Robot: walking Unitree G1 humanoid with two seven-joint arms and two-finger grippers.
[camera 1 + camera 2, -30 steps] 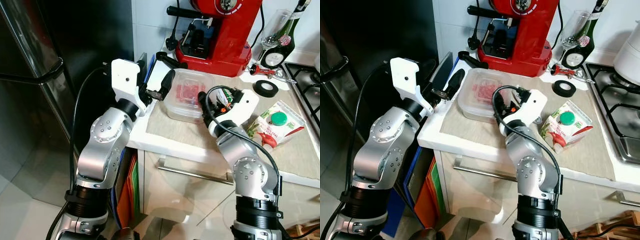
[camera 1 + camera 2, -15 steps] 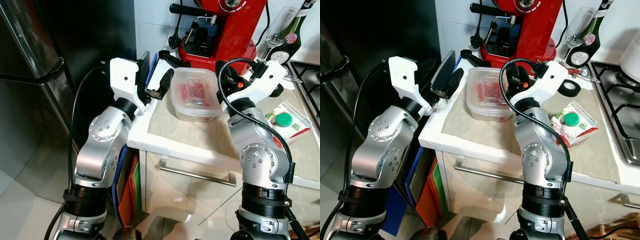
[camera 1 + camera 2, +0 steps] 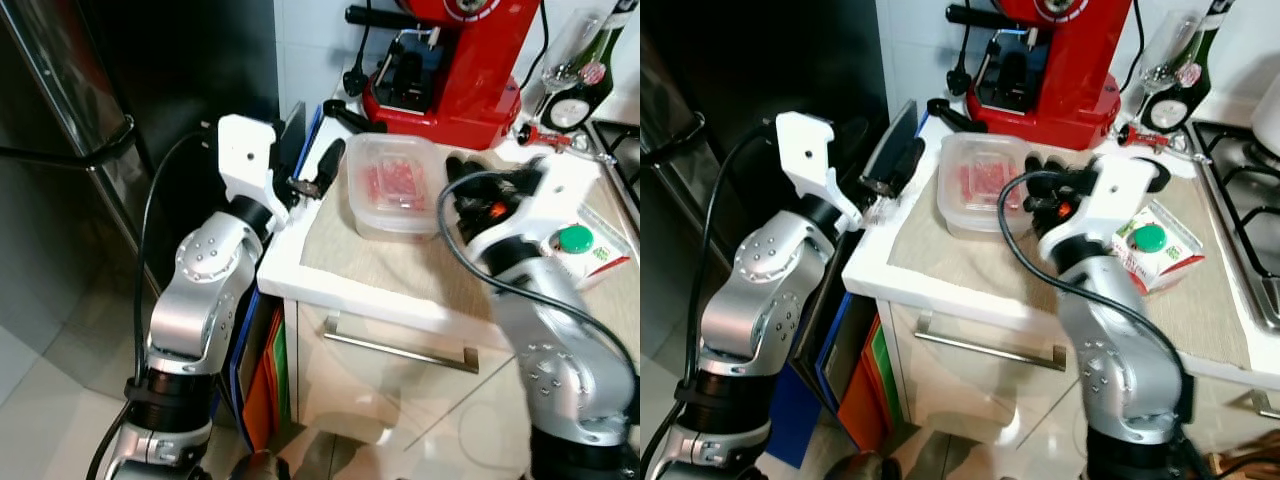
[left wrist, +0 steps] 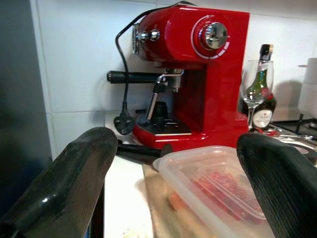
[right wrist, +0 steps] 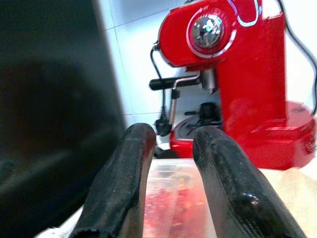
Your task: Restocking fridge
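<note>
I see the left tool (image 3: 325,170) spread wide at the table (image 3: 300,275) corner, holding nothing, just left of the clear meat tub (image 3: 395,185). The tub sits in front of the red coffee machine (image 3: 450,60). Right of the tub, my right tool (image 3: 1040,180) points at it, 2 fingers (image 5: 124,183) narrowly apart, gripping nothing.

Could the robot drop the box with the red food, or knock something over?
Maybe. The right gripper sits at one edge of the plastic box, fingers narrowly apart, not holding it. The left gripper is open beside it. A wine glass and carton stand near the right arm.
</note>
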